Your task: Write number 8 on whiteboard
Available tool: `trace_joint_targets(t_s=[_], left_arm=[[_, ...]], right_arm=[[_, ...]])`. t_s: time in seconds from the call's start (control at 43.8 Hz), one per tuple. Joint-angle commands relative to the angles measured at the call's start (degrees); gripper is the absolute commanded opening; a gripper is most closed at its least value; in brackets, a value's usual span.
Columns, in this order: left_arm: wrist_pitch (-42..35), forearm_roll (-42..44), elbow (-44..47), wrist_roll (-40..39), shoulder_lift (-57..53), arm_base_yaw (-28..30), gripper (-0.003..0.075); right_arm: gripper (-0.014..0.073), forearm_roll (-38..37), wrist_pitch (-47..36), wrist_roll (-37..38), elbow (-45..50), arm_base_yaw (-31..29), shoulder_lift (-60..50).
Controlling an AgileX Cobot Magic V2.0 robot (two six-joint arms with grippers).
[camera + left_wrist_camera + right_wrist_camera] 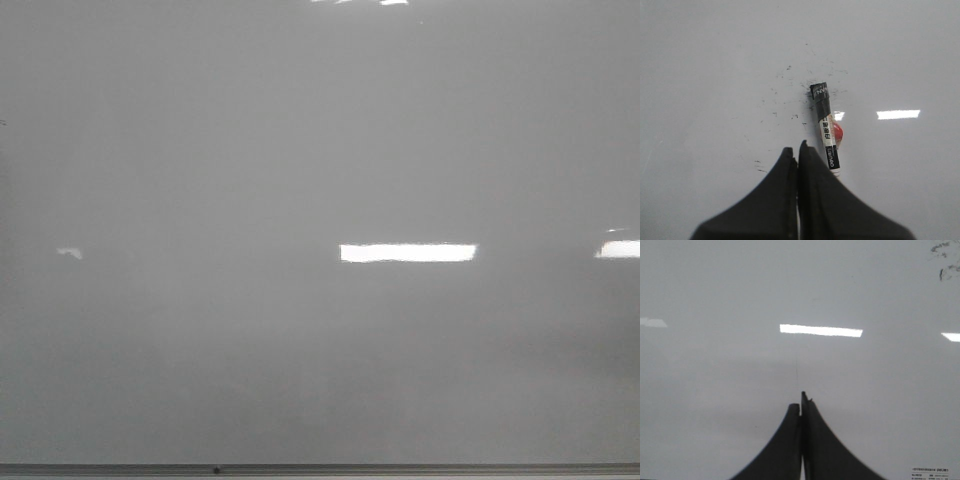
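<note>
The whiteboard (300,150) fills the front view, unmarked. A marker (826,127) lies beside the left gripper (797,150), whose fingers are pressed together. The right gripper (801,400) is likewise closed, empty.

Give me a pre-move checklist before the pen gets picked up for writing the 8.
1. Writing area free: ok. The whiteboard shows no strokes in the front view, only light reflections.
2. Pen located: ok. The marker lies on the board just ahead of the left end effector, beside its tips, not between them.
3. Left end effector ready to grasp: not ok. Its jaws are shut and need opening first.
4. Right end effector free: ok. Jaws shut, nothing held.
5. Marker cap off: cannot tell. Its far end is black; whether that is a cap or the tip is unclear.
6. Board clean near the marker: not ok. Dark smudges surround it.
</note>
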Motion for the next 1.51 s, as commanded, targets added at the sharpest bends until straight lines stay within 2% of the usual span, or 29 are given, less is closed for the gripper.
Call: trace_joint_targets(t_s=[0.0, 1.325, 1.484], left_arm=[[-4.71, -0.09, 0.09, -0.50, -0.99, 0.06, -0.0019], [-4.71, -0.09, 0.09, -0.50, -0.99, 0.06, -0.0019], [-7.97, -0.39, 0.09, -0.50, -0.99, 0.06, -0.0019]], right_arm=[[-0.0067, 0.02, -4.32, -0.11, -0.12, -0.34, -0.95], [-0.0067, 0.02, -4.43, -0.11, -0.12, -0.34, -0.93], [-0.0067, 0.69, -6.17, -0.11, -0.17, -0.34, -0.93]])
